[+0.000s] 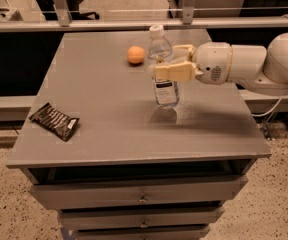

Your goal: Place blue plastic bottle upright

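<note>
Far left: dark foil snack packet (54,121), flat near the front-left corner of the grey cabinet top (109,144), well apart from the action and probably no hindrance.

Further right, toward the back edge: 1 orange ball (136,55), near the bottle but not touching it; worth minding, since liable to roll if nudged.

Centre-right: blue plastic bottle (166,90), upright or very nearly so, white cap on top, base at or just above the surface. Cannot tell for certain whether touching. Clear body, pale blue-white label with a dark text panel facing forward, much taller than the ball.

Clamped around the bottle's middle: gripper (160,62), 2 cream fingers (176,72) closed on the label from the right, 1 in front and 1 behind. Held mid-body, presumably to keep the bottle vertical and steady during set-down.

Far right: white arm (254,64) reaching in level over the right edge.

Judged close to done: next, confirm the base seated, then release.
</note>
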`<state>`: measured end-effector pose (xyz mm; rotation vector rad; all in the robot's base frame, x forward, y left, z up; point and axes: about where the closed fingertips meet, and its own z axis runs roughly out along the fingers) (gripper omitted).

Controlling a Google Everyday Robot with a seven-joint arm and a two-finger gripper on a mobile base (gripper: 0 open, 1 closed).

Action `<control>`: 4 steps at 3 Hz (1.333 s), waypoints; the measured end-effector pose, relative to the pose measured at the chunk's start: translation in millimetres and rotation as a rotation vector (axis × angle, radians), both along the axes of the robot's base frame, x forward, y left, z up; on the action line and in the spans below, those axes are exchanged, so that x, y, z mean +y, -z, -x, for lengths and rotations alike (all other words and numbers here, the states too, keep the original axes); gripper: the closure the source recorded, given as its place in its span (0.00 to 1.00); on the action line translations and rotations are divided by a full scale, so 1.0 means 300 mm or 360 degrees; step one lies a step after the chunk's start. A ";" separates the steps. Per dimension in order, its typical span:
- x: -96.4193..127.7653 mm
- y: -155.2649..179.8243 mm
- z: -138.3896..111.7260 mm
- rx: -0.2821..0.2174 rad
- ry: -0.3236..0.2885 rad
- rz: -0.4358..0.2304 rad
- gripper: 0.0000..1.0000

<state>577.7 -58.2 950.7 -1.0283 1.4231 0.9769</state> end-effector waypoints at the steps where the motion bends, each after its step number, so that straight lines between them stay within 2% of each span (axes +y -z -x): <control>1: -0.028 0.020 -0.003 0.0005 0.0026 -0.0136 1.00; 2: -0.056 0.029 0.011 -0.0106 0.0037 -0.0201 0.75; 3: -0.052 0.037 0.028 -0.0202 0.0023 -0.0198 0.53; 4: -0.027 0.057 0.040 -0.0231 -0.0014 -0.0182 0.30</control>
